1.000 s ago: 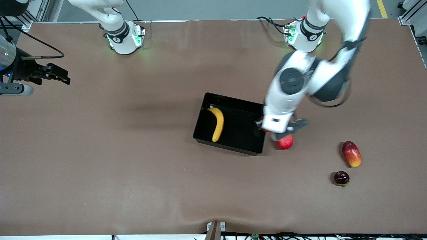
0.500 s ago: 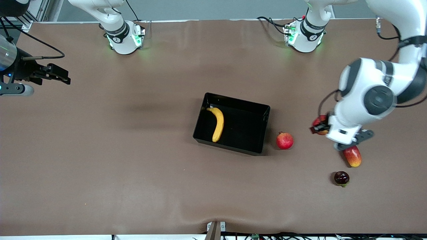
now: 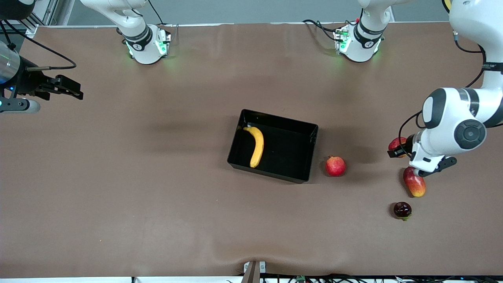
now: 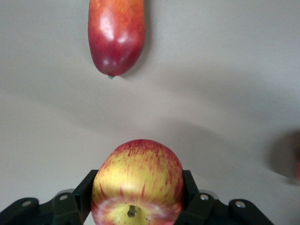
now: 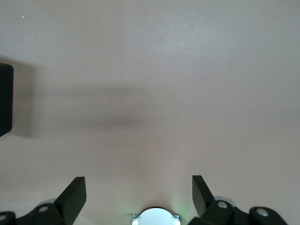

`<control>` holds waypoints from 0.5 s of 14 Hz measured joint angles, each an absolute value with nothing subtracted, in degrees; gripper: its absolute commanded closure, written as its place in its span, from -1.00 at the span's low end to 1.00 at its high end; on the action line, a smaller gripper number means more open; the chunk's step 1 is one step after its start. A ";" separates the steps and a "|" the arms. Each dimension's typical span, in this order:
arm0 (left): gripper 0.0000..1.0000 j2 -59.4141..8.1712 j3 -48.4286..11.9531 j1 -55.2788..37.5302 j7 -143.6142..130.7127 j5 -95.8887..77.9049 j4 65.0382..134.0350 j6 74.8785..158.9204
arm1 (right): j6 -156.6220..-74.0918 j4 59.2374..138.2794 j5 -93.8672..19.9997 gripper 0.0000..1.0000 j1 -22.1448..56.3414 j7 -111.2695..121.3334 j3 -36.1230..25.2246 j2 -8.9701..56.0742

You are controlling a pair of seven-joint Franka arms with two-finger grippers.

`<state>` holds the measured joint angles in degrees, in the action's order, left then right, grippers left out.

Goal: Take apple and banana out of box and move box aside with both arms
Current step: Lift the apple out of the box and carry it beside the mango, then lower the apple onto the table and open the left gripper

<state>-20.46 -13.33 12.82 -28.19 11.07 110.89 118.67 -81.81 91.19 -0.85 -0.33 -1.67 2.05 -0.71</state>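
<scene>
The apple [image 4: 137, 180] is pinched between the fingers of the left gripper [image 3: 400, 148], in the air over the table [image 3: 157, 196] near the mango [image 3: 414, 181]. The banana [image 3: 256, 145] is seen lying in the black tray [image 3: 310, 153], with a pomegranate [image 3: 335, 166] just beside it. The right gripper [image 5: 139, 197] is kept waiting with fingers spread wide.

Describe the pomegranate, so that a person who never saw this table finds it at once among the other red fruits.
Start at the black tray in the middle of the table. The pomegranate lies on the table just beside it, toward the left arm's end. It is round and red with a small crown tip, unlike the oval mango and the small dark fruit.
</scene>
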 measured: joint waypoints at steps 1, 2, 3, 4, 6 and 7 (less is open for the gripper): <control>1.00 -20.72 -13.33 13.59 -28.19 11.33 112.64 121.09 | -81.81 91.19 -0.85 -1.00 -0.33 -1.67 2.05 -0.71; 1.00 -21.04 -13.32 14.31 -28.18 11.69 114.48 123.87 | -81.81 91.19 -0.85 -1.00 -0.33 -1.67 2.05 -0.71; 1.00 -21.45 -13.33 14.91 -28.18 12.49 116.26 126.45 | -81.81 91.19 -0.85 -1.00 -0.33 -1.67 2.05 -0.71; 1.00 -21.92 -13.32 15.47 -28.18 13.21 117.79 128.56 | -81.81 91.20 -0.85 -1.00 -0.33 -1.67 2.05 -0.71; 1.00 -23.07 -13.32 16.54 -28.18 14.44 119.62 131.59 | -81.81 91.20 -0.85 -1.00 -0.33 -1.67 2.05 -0.71; 0.98 -23.57 -13.32 16.83 -28.18 15.13 120.06 132.76 | -81.81 91.20 -0.85 -1.00 -0.33 -1.67 2.05 -0.70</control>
<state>-23.57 -13.32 16.83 -28.18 15.13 120.06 132.76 -81.81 91.20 -0.85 -0.33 -1.67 2.05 -0.70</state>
